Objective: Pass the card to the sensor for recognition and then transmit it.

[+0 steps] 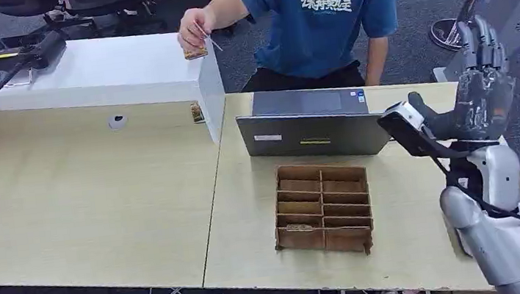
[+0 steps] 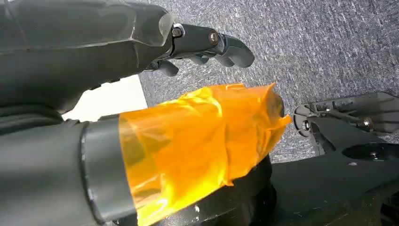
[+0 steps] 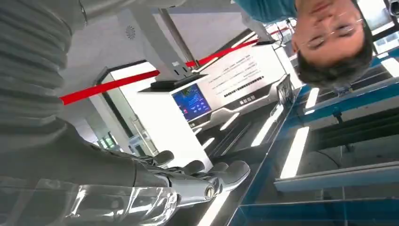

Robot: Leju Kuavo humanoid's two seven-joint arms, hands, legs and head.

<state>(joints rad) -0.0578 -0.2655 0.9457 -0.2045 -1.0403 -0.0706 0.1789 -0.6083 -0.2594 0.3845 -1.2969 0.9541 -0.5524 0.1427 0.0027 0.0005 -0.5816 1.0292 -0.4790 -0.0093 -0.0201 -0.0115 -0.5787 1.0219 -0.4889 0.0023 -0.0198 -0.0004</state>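
A person in a blue shirt pinches a small brown card (image 1: 195, 51) above the end of the white counter (image 1: 123, 70). My right hand (image 1: 483, 84) is raised over the table's right edge, fingers straight up and apart, holding nothing. In the right wrist view its fingers (image 3: 207, 181) are stretched out with nothing in them. My left hand (image 2: 94, 52) hangs over grey carpet, dark fingers (image 2: 211, 44) loosely bent, thumb (image 2: 202, 136) wrapped in orange tape, nothing in its grasp. A small white round device (image 1: 117, 122) sits on the left table.
A wooden divided box (image 1: 322, 209) lies on the right table with a small card-like piece (image 1: 297, 227) in one compartment. A grey laptop (image 1: 310, 123) stands behind it. Another small brown piece (image 1: 196, 113) leans at the counter's end. Black devices (image 1: 10, 57) lie on the counter.
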